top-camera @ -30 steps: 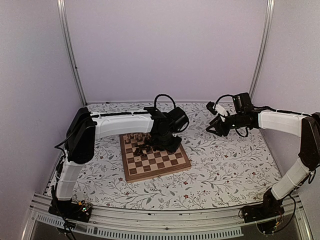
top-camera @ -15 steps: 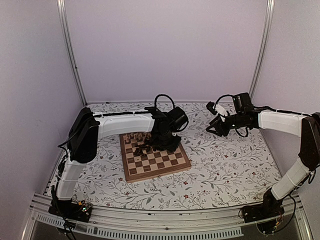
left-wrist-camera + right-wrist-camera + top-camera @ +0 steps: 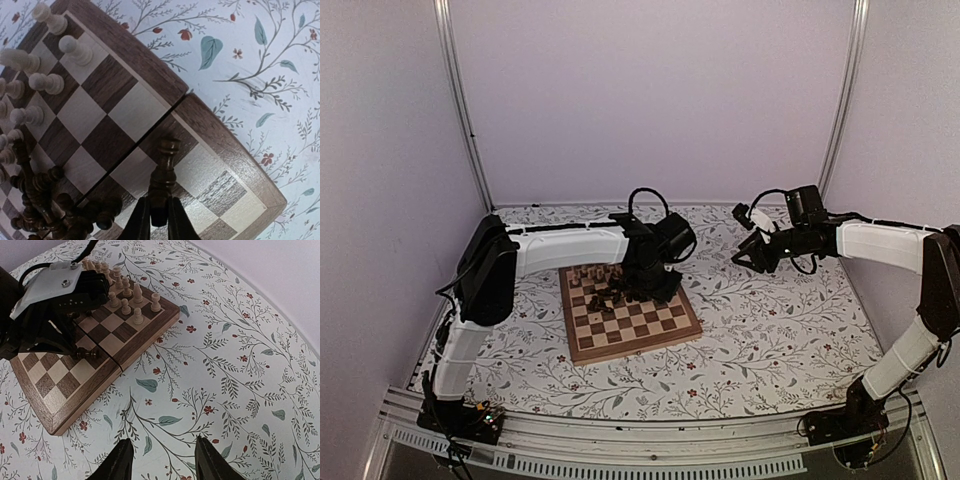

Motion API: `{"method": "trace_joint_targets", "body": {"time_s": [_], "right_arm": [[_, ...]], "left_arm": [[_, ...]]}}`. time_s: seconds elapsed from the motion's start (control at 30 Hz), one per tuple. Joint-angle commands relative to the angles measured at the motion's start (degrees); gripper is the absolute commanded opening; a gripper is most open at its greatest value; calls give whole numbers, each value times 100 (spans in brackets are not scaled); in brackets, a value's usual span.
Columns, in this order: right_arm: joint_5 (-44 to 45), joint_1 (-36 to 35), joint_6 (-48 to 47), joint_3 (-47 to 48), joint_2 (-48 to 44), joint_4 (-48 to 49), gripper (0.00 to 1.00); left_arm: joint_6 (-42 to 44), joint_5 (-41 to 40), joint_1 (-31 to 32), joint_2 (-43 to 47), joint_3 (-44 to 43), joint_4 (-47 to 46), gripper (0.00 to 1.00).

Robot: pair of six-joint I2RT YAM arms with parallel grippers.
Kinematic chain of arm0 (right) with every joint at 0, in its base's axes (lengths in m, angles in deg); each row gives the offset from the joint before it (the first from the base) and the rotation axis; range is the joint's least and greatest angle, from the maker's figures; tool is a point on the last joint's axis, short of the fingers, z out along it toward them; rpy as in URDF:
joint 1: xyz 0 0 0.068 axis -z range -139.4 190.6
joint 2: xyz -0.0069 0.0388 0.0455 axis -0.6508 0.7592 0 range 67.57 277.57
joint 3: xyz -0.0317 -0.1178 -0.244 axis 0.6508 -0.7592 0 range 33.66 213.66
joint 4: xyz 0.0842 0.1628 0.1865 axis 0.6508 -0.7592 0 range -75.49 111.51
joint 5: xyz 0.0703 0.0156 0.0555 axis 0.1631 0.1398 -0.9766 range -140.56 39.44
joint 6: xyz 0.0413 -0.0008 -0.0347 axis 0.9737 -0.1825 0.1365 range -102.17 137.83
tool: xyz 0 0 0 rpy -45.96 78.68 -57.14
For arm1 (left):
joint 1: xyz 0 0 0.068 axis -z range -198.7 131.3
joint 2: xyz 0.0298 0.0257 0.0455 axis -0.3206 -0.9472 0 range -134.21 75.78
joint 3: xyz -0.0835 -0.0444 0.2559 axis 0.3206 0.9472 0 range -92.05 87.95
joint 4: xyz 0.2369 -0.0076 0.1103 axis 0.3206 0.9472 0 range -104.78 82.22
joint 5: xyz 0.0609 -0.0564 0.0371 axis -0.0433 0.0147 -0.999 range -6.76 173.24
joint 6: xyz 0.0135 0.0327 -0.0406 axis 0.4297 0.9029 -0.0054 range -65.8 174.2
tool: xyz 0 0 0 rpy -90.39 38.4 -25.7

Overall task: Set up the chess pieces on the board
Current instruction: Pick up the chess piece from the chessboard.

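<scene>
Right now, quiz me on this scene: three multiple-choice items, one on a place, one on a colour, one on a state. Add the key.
1. Where does the right pincer hover?
A. Over the cover, off the board
B. Over the board's middle
C. Over the pale row

2. What colour is the piece in the left pincer?
A. Pale tan
B. Dark brown
C. Red

3. How is the right pincer?
A. Shut on a pale pawn
B. Shut on nothing
C. Open, empty

Key:
1 A: its wrist view shows only floral cover under its fingers, with the board further off.
2 B: the left wrist view shows a dark turned piece between the fingers.
3 C: its two fingers stand well apart with nothing between them.
</scene>
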Motion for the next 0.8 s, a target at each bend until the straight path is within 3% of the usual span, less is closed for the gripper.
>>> {"method": "trace_joint_targets", "body": {"time_s": [0.0, 0.13, 0.27, 0.47, 0.77], "right_arm": [[-186, 13, -53, 82, 1, -77, 45], [-664, 10, 393, 274, 20, -178, 45], [-1613, -7, 1211, 588, 55, -220, 48], [-2910, -361, 1770, 1418, 953, -1037, 53], [-3498, -970, 1909, 1991, 1752, -1325, 54]], "left_arm": [[88, 42, -97, -32, -52, -105, 8], [182, -12, -44, 543, 336, -342, 1], [338, 117, 28, 1482, 1450, -1195, 0], [315, 176, 176, 2561, 2845, -2424, 0], [231, 203, 298, 2769, 3059, -2574, 0]]}}
